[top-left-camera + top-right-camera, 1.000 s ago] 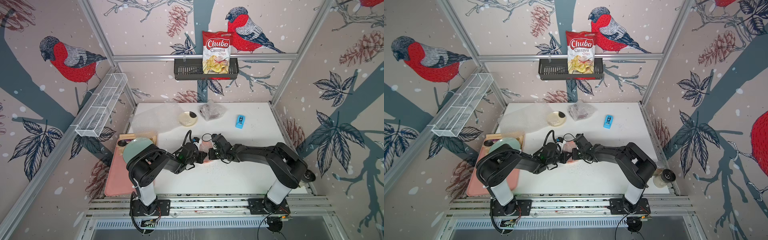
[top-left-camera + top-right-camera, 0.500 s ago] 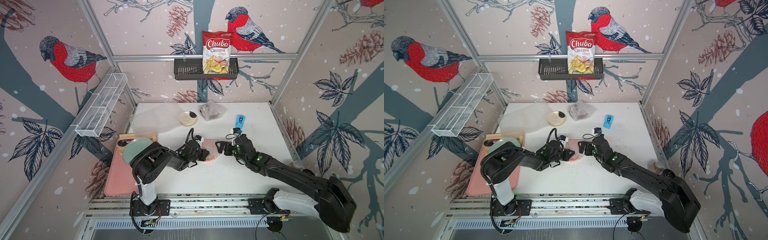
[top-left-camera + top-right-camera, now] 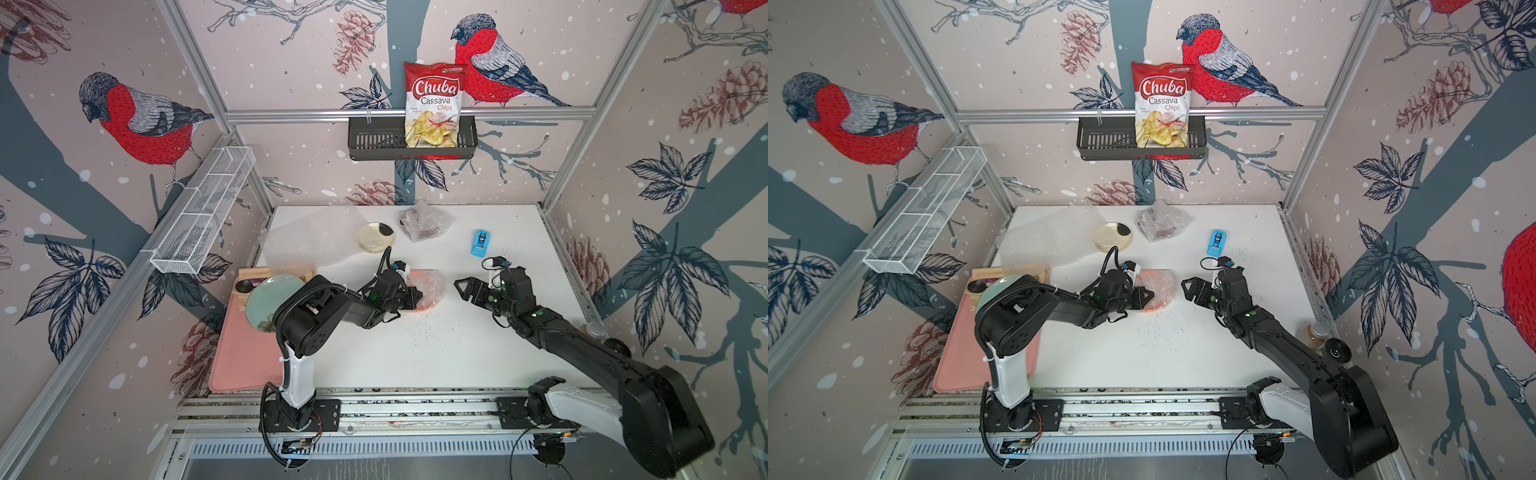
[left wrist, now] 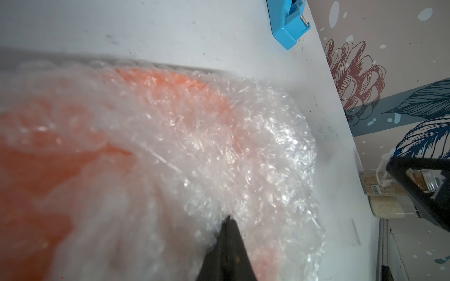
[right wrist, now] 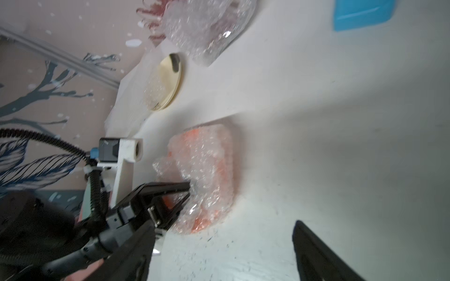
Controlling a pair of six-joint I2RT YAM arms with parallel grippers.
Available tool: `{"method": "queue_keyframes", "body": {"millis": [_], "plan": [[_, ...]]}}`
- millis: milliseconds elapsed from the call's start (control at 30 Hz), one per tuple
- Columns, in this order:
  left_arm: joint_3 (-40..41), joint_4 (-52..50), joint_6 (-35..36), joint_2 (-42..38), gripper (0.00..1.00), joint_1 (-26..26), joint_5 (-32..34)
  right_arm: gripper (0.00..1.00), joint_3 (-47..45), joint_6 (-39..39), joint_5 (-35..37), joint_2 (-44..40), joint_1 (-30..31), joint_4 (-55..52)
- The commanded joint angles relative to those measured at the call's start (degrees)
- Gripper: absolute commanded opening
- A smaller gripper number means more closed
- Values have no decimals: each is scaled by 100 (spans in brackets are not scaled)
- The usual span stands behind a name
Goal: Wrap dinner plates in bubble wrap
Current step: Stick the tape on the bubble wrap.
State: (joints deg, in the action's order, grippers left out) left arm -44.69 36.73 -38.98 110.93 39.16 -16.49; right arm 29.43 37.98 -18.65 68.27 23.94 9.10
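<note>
The left hand (image 3: 417, 296) is clamped on the wrap (image 3: 433, 282) folded over the orange plate (image 4: 29, 185), mid-counter (image 3: 457, 357). The right hand (image 3: 460, 289) sits at the plate's 3 o'clock, near but apart, jaws spread and holding nothing. The cream plate (image 3: 375, 237) lies bare at 11 o'clock. The dark red plate (image 3: 419, 224) lies wrapped at 12.

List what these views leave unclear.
- Plain orange round plate: rim veiled by crinkly clear bubble wrap, every view.
- Left gripper: tips buried in that wrap, left wrist view.
- Dark red wrapped plate: pattern blurred, both top views.
- Right gripper: both fingers' bases cut off, right wrist view's edge.
</note>
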Motion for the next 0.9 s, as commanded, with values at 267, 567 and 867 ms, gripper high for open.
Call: {"method": "queue_keyframes", "body": {"millis": [267,567,867], "plan": [[221,-1371,211,-131,0,-73,554,79,627,-425,-609,477,146,-516],[232,-1581,328,-204,0,-297,844,23,880,-803,-427,27,-1,-1311],[-138,-1233,528,159,0,-699,409,27,954,-16,-1043,1243,86,138]]}}
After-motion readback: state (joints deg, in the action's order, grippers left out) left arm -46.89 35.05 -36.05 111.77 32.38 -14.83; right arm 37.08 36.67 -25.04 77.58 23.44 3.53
